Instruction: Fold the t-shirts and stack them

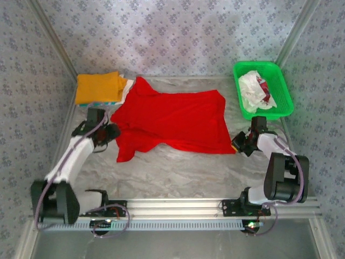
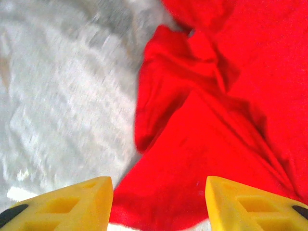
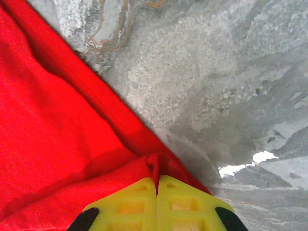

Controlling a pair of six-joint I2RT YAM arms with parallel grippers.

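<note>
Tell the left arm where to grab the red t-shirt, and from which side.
Take the red t-shirt at its rumpled left edge by the sleeve, coming from the left over bare table. The cloth is ridged there, giving something to pinch, and the open left gripper is still above it.

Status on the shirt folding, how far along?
Done: a folded orange-yellow t-shirt tops the stack at the far left. In hand: the red t-shirt lies spread and unfolded; the right gripper is shut on its corner, the left gripper open over its other side. Left: fold and stack the red one, then the white t-shirt in the green basket.
</note>
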